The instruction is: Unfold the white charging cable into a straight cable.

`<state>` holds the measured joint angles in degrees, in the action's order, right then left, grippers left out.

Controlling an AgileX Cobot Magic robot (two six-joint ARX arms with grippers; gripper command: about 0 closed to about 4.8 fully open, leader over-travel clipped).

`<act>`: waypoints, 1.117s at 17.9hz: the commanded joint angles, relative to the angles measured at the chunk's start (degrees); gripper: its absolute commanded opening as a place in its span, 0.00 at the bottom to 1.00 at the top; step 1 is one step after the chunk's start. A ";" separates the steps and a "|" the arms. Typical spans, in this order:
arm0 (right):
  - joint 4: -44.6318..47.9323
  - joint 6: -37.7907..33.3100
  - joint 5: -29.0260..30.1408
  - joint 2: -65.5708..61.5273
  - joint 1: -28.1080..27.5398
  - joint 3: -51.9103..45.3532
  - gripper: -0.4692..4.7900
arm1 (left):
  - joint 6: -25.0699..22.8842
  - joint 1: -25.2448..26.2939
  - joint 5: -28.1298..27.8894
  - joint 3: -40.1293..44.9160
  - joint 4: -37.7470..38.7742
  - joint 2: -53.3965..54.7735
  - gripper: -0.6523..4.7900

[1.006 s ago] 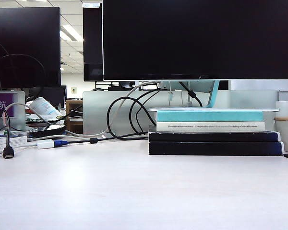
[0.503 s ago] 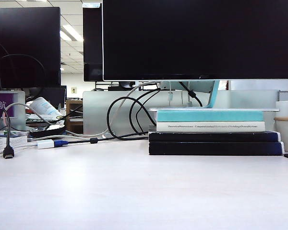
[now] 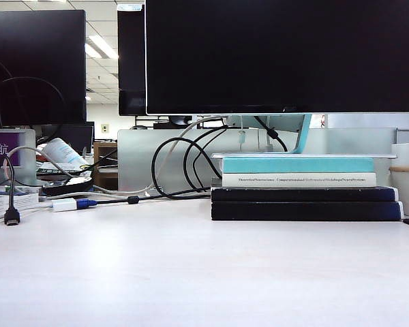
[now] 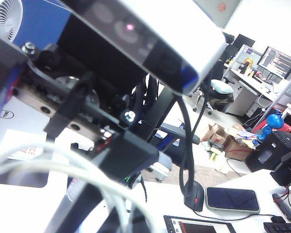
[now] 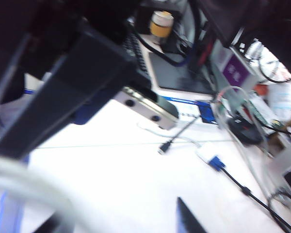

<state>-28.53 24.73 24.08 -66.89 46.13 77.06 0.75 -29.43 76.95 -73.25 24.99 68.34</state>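
Since neither arm shows in the exterior view, the wrist views must place them. The right gripper [image 5: 155, 141] hovers over the pale white tabletop [image 3: 191, 272] with its black fingers [image 5: 72, 92] spread apart and nothing between them. The left gripper is clenched, though what it clamps cannot be told: its view tilts toward the room, with blurred white strands near the lens. The thin white charging cable [image 5: 97, 145] seems to be the blurred white strands close to the lens in the wrist views.

To finish well, that cable should probably settle flat without springing back. Room is wide in the middle. Clutter lies at the far edge: a black cable plug [image 5: 162, 148], a white adapter block with a blue plug [image 5: 209, 159] and a stack of books [image 3: 307, 197].
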 commanded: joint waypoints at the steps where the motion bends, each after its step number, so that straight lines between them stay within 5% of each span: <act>1: 0.79 -0.17 -2.58 1.05 0.04 0.28 0.62 | -0.31 -0.11 0.22 -0.17 -1.09 0.22 0.11; 9: -1.36 -0.94 -5.07 5.73 0.07 0.28 0.62 | -0.28 -0.09 -2.23 -0.09 -1.16 1.88 0.11; 15: -10.27 -0.94 -5.14 7.34 0.07 0.28 0.78 | -0.31 0.00 -3.02 -0.17 -1.55 1.88 0.11; 16: -10.69 -0.94 -5.38 8.41 0.07 0.28 0.87 | -0.35 0.07 -5.29 -0.17 -1.53 1.88 0.11; 20: -12.02 -1.81 -10.34 12.76 0.07 0.26 0.88 | -1.46 0.11 -16.41 -0.17 -1.05 1.88 0.11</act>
<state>-40.03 23.75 14.24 -54.61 46.15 77.10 -0.30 -29.34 64.73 -73.21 24.25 70.39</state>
